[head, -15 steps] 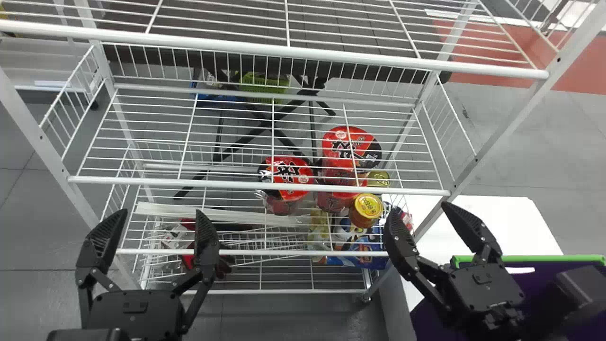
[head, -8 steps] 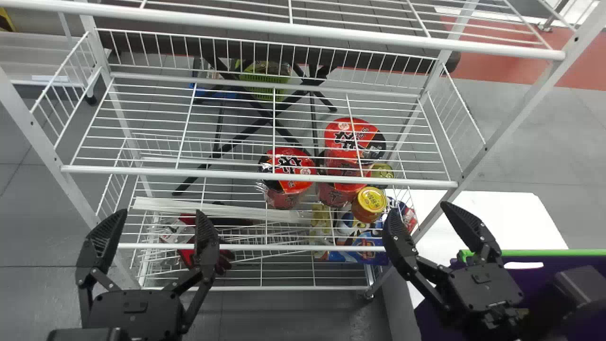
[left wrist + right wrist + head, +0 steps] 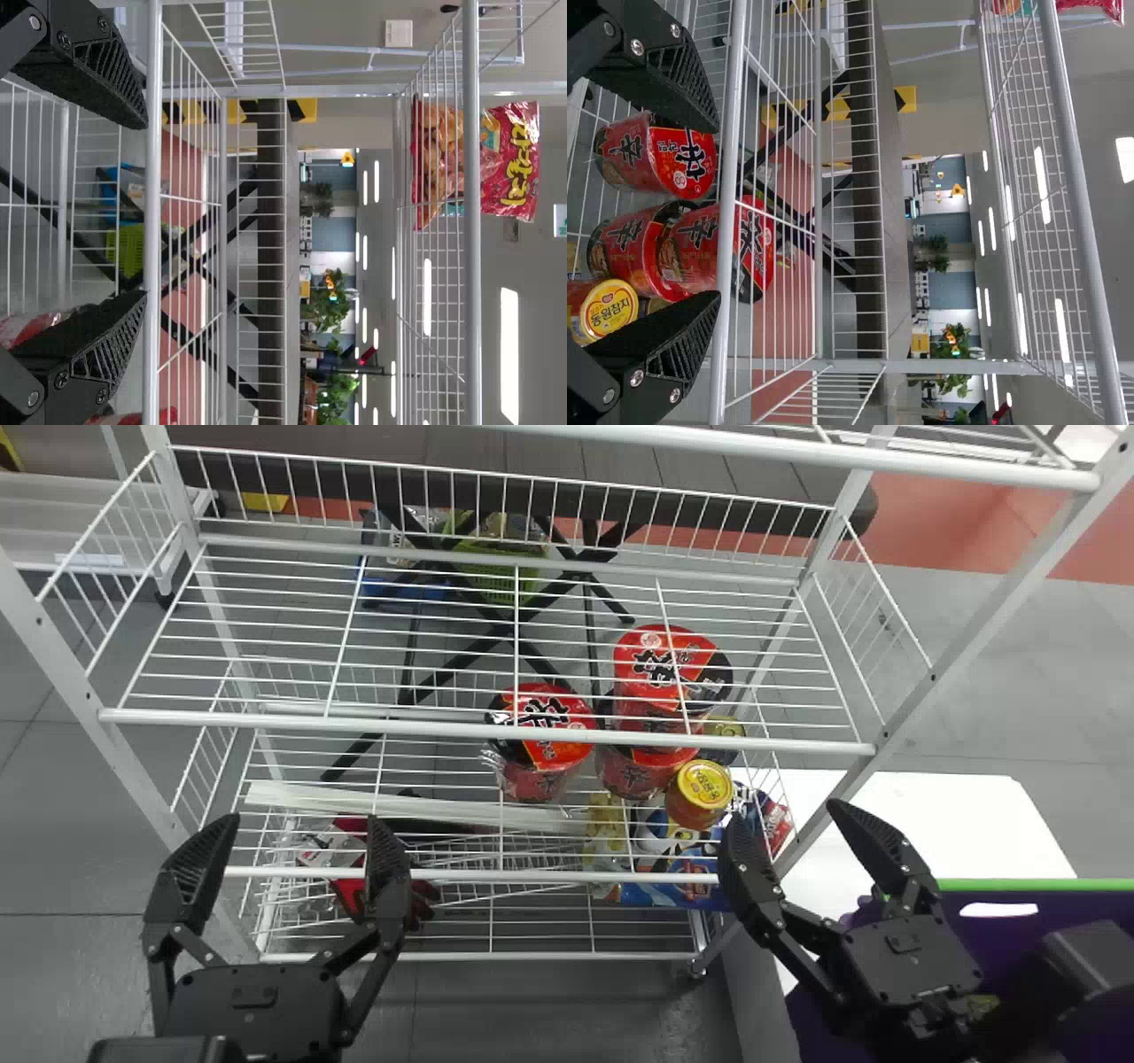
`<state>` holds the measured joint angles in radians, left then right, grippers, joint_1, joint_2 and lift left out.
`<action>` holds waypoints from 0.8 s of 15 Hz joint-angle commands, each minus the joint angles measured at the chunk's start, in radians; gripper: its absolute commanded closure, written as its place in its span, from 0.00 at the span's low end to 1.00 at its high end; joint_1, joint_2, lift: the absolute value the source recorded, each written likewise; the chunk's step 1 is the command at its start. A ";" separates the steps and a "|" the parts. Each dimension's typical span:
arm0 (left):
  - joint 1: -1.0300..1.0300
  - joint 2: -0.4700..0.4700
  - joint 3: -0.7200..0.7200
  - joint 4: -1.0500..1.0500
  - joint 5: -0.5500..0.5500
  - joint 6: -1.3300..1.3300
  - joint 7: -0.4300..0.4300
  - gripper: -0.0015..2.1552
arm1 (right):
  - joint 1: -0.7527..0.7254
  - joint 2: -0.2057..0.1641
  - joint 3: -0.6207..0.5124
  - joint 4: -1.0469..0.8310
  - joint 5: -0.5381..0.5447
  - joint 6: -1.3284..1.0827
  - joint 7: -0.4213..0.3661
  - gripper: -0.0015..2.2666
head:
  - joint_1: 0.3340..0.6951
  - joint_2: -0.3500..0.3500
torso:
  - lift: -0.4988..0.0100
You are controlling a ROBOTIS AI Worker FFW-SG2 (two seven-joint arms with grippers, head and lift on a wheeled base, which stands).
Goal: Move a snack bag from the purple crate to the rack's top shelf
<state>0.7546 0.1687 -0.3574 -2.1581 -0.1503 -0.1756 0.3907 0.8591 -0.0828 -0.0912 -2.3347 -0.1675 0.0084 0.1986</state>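
Note:
In the head view my left gripper (image 3: 301,824) stands open and empty in front of the rack's lower left part. My right gripper (image 3: 783,812) is open too, by the rack's right post, left of the purple crate (image 3: 1001,948). A small yellow-green item (image 3: 982,1005) shows at the crate, partly hidden by the right gripper's body. The left wrist view shows the left gripper (image 3: 145,211) and, on the high top shelf (image 3: 473,292), a red snack bag (image 3: 509,159). The right gripper (image 3: 718,212) faces a lower shelf; red packaging (image 3: 1091,7) shows at the top shelf.
Red noodle cups (image 3: 669,669), a yellow-lidded can (image 3: 704,784) and blue bags (image 3: 682,877) occupy the lower shelves at the right. Red gloves (image 3: 350,881) lie low at the left. A white table (image 3: 939,824) stands right of the rack's post (image 3: 983,624).
In the head view the rack's shelves have shifted upward and look slightly larger, and the crate's edge has moved up and right. Both grippers keep their places in view, open as before.

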 commanded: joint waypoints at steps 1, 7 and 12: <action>0.000 0.000 0.000 0.003 0.000 0.000 -0.001 0.07 | 0.001 0.000 -0.001 0.000 0.000 -0.003 0.001 0.08 | 1.00 0.27 | 0.17; 0.000 0.003 -0.003 -0.002 -0.002 0.000 0.000 0.07 | 0.006 -0.002 -0.002 -0.006 -0.001 -0.006 -0.001 0.08 | 1.00 0.27 | 0.12; 0.005 0.005 -0.006 -0.006 -0.005 0.000 0.002 0.07 | 0.008 -0.003 -0.004 -0.009 -0.001 -0.012 -0.001 0.08 | 1.00 0.27 | 0.08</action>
<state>0.7577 0.1729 -0.3619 -2.1633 -0.1537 -0.1755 0.3917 0.8664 -0.0851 -0.0950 -2.3431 -0.1687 0.0010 0.1979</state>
